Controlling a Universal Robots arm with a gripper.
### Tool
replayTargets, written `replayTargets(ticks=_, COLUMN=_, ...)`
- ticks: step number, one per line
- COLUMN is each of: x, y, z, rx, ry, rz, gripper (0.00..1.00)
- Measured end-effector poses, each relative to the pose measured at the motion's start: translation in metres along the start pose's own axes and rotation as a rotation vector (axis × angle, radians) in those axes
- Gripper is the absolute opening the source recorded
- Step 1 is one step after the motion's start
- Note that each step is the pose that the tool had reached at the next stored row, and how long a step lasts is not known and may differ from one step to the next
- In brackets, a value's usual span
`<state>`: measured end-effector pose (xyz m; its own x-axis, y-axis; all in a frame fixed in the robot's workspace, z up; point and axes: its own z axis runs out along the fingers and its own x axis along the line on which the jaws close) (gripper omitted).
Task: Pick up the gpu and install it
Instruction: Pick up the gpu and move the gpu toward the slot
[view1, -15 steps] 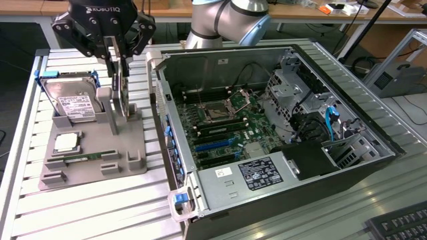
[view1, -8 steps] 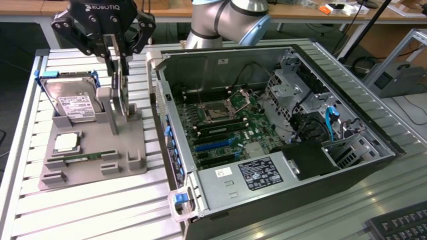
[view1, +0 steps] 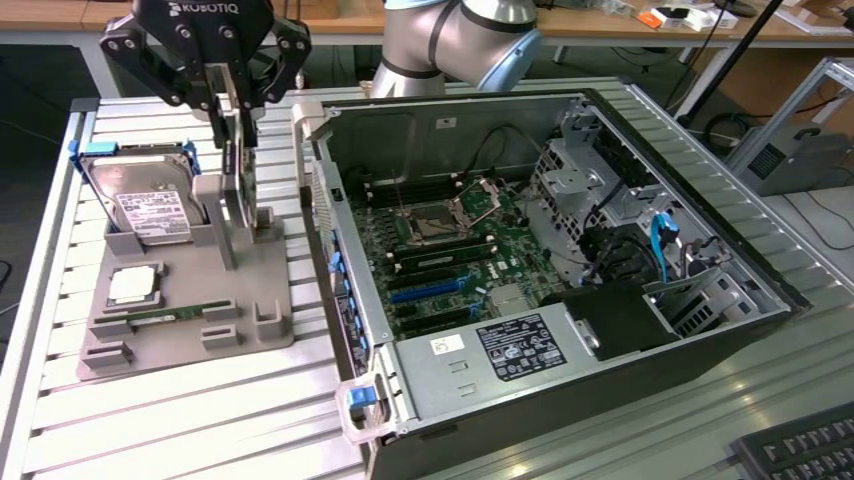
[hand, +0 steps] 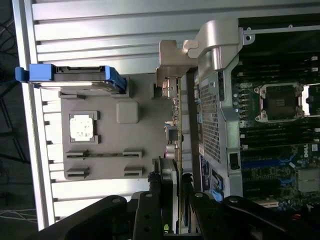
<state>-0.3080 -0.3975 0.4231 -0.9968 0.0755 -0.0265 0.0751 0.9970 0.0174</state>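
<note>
Inside end effector (view1: 234, 125), gpu (view1: 243, 200) top hidden.

arm (view1: 461, 40): my tube sections were silvery grey, and the rounded joint wore a light blue cap.
gripper (view1: 235, 128): mine was matte black, built of jointed bar links down either side of a blocky body.
marking: white ROBOTIQ lettering ran across that body.
fingers (hand: 148, 212): black and flat-sided, thick at the knuckles and narrowing toward the tips.
pivots: small round pins showed in my finger links.
</note>
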Motion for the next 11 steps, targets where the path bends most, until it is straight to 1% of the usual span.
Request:
replayTargets(ticks=4, x=0.0, y=0.0, z=-0.002, rx=0.0, ry=-0.0001, rz=0.0, gripper=0.27)
replayTargets(ticks=11, x=-0.0004, y=-0.0003, z=-0.0023, rx=0.0001, ry=0.0002, rz=0.0, gripper=0.27)
